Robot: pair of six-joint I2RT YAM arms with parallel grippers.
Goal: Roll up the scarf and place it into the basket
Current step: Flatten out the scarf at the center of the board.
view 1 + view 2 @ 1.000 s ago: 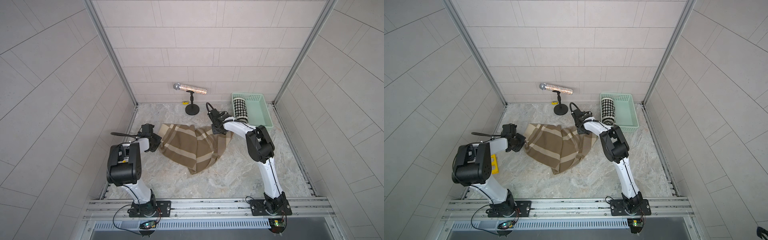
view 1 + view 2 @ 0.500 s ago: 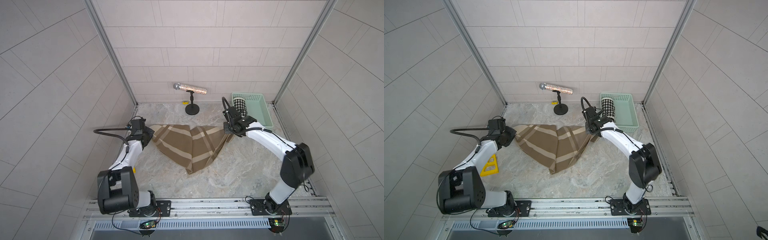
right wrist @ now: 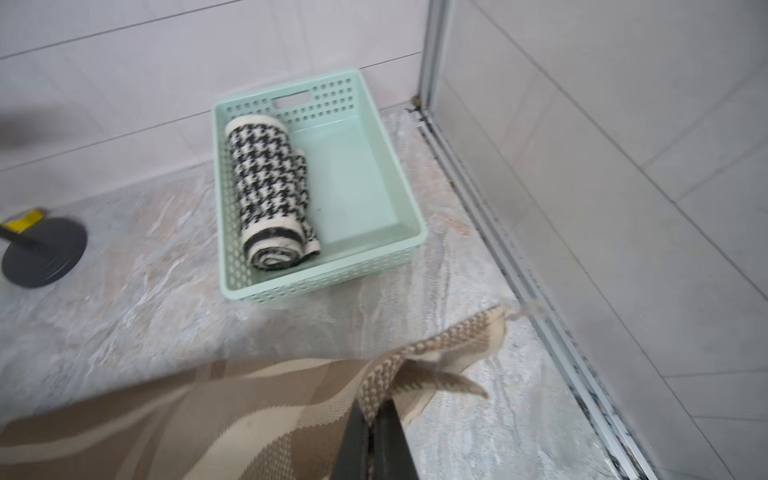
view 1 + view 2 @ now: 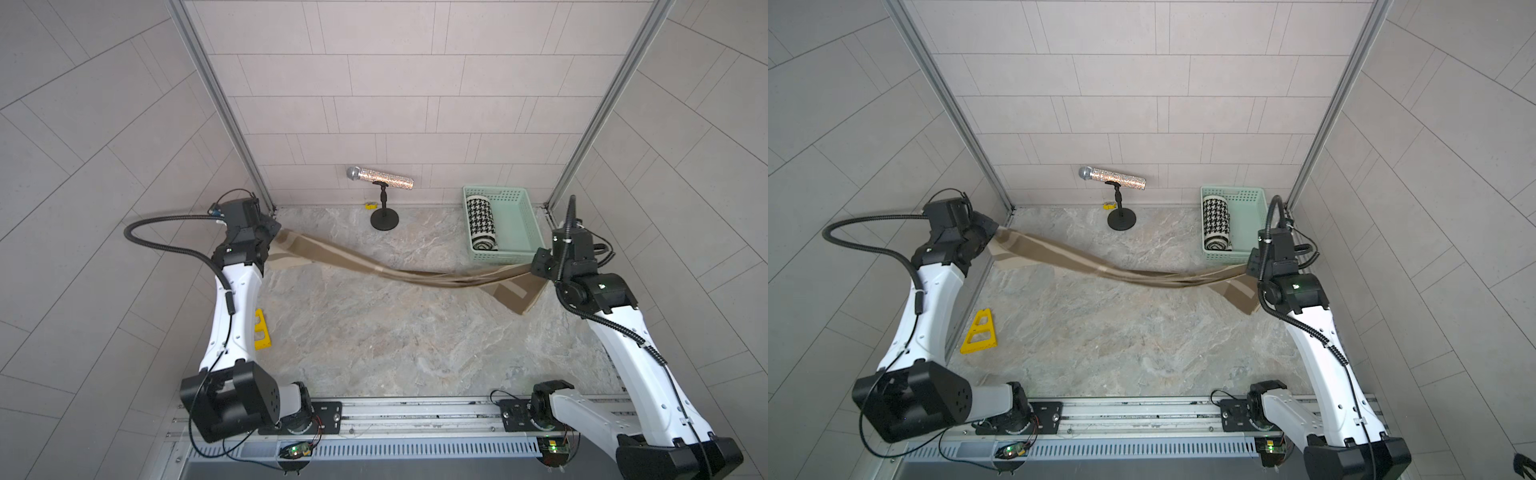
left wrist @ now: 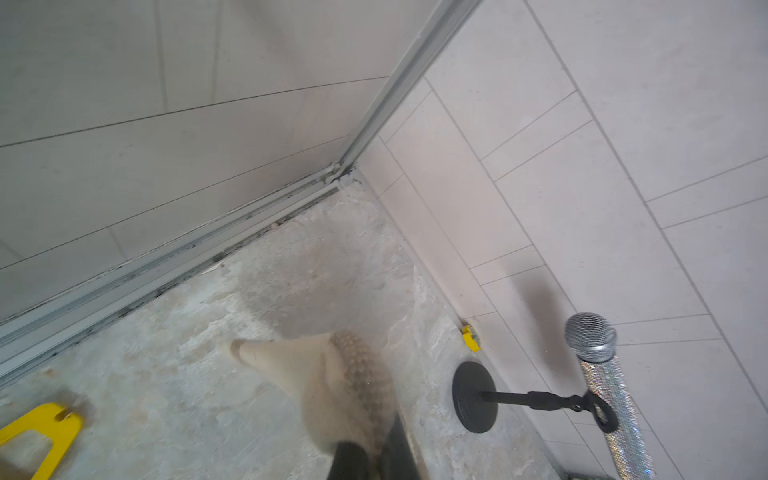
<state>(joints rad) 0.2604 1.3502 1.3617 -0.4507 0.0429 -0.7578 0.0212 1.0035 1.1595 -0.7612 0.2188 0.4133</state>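
The scarf (image 4: 399, 274), brown with beige stripes, is strung out across the marbled tabletop (image 4: 374, 340) like a slack rope, one end in each arm's grasp. The left claw (image 4: 274, 230) sits out at about 10 o'clock, hard by the corner post, its jaws pinched tight on one end; in the left wrist view a pale tuft of cloth (image 5: 332, 382) sticks out past the closed fingers. The right claw (image 4: 536, 266) is over at roughly 2 o'clock, clamped on the other end – the right wrist view shows its dark fingers (image 3: 357, 440) pressed together with the weave bunched between them and a corner flopping loose beyond. Between the two the cloth sags and twists towards the middle; whether it brushes the marble there I can't tell. A loose flap hangs down just beside the right claw. The basket (image 4: 498, 257), mint green, stands in the far corner at about 1 o'clock, just behind the right claw, and holds a houndstooth roll (image 4: 481, 222) along its left wall. A glittery microphone (image 4: 380, 178) on a black stand is at 12 o'clock, and a yellow bracket (image 4: 262, 330) lies at 9 o'clock.
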